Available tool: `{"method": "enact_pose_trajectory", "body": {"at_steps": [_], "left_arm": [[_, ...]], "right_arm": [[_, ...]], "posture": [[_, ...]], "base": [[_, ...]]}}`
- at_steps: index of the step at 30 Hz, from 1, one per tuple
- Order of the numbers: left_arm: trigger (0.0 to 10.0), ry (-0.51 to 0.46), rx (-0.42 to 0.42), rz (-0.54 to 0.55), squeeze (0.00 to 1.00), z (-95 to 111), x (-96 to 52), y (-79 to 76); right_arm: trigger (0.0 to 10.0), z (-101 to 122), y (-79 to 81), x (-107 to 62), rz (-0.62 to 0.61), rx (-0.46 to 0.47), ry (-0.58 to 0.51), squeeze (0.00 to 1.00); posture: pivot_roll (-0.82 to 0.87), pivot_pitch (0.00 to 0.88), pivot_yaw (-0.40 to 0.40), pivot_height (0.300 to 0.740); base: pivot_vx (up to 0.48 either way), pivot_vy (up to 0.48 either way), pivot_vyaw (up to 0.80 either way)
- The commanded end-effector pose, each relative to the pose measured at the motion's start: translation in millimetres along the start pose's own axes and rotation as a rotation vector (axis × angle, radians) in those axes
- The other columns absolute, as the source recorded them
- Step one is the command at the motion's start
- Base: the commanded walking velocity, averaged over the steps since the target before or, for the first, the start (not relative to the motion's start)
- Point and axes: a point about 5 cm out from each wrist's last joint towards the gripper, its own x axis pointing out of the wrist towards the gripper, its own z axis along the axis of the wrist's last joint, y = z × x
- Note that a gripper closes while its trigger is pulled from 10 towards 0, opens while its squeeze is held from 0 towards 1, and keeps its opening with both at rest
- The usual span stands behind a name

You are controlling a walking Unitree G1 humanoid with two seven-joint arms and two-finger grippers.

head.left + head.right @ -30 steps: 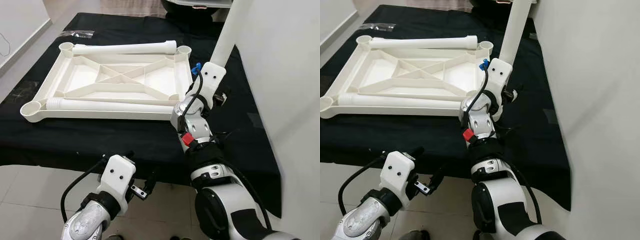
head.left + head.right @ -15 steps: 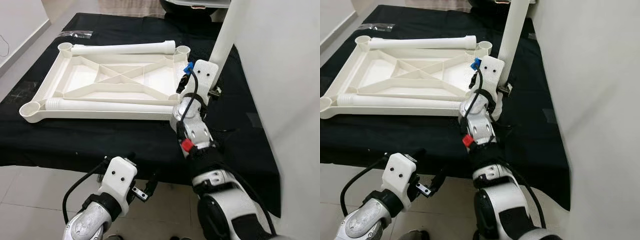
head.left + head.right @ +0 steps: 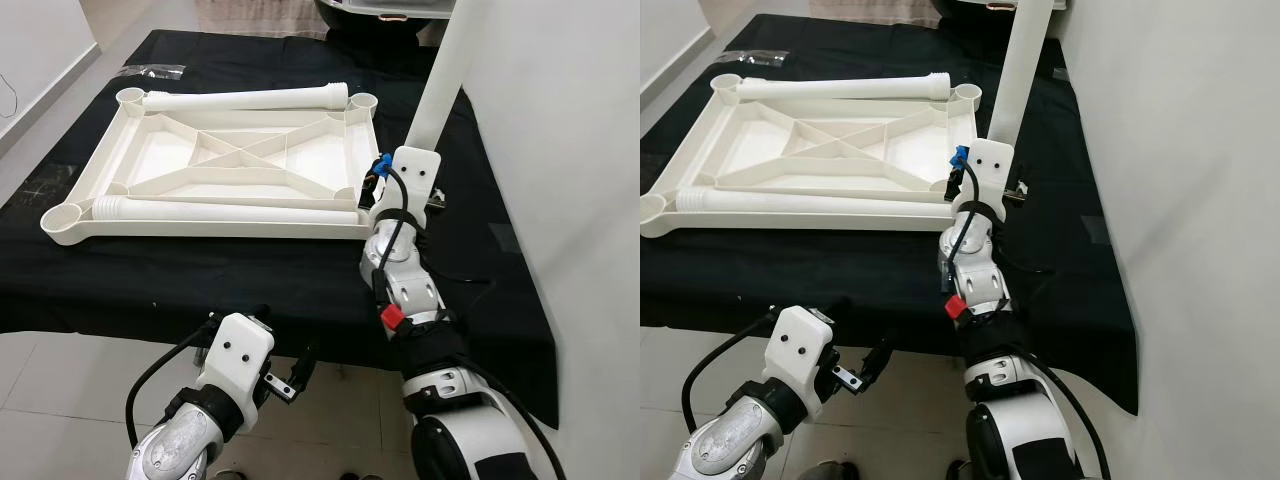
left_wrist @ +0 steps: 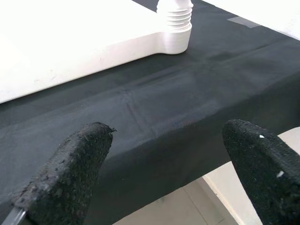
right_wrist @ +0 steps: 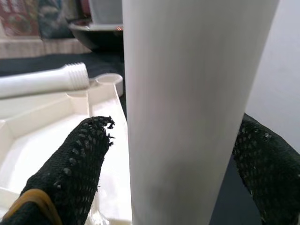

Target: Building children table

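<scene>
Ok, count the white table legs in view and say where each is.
3. One leg lies along the tabletop's far edge, one along its near edge, and one stands upright in the right pincer.

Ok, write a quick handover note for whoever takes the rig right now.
Right gripper: fingers either side of an upright white leg at the tabletop's near right corner; grip not confirmed.
Left gripper: open, idle at the black cloth's near edge.
Tabletop lies upside down; two legs rest across it.
Left: seat this leg, then fit the rest.
</scene>
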Motion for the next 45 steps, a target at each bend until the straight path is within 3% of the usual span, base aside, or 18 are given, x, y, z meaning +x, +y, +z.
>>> {"method": "enact_pose_trajectory", "body": {"at_steps": [1, 10, 18, 25, 38, 45], "left_arm": [[10.0, 0.013, -0.003, -0.003, 0.0, -4, -0.9, -0.8], [10.0, 0.012, 0.0, -0.003, 0.0, -3, -0.6, -0.7], [10.0, 0.013, 0.0, -0.002, 0.0, -4, -0.9, -1.1], [10.0, 0.014, 0.001, -0.002, 0.0, -5, 0.3, 0.0], [10.0, 0.013, 0.004, 0.005, 0.0, -6, 3.4, 3.8], [10.0, 0.014, 0.007, -0.003, 0.0, -8, 3.8, 1.4]], "right_arm": [[10.0, 0, -2.1, -0.9, 0.034, 0.027, -0.019, 0.0], [10.0, -3, -9.3, 5.6, 0.142, 0.014, -0.019, 0.0], [10.0, -7, -19.2, 4.9, 0.157, 0.023, 0.003, 0.0], [10.0, -14, -34.9, -8.1, 0.2, 0.049, 0.042, 0.0], [10.0, -16, -41.2, -33.9, 0.391, 0.088, 0.065, 0.0], [10.0, -22, -62.1, -40.9, 0.454, 0.049, 0.087, 0.0]], "posture": [[0.14, 0.162, -0.051, 0.74], [0.14, 0.159, -0.054, 0.74], [0.14, 0.158, -0.053, 0.74], [0.13, 0.153, -0.05, 0.74], [0.11, 0.16, -0.047, 0.74], [0.12, 0.157, -0.05, 0.74]], "base": [[0.0, 0.0, 0.0], [0.0, 0.0, 0.0], [0.0, 0.0, 0.0], [0.0, 0.0, 0.0], [0.0, 0.0, 0.0], [0.0, 0.0, 0.0]]}}
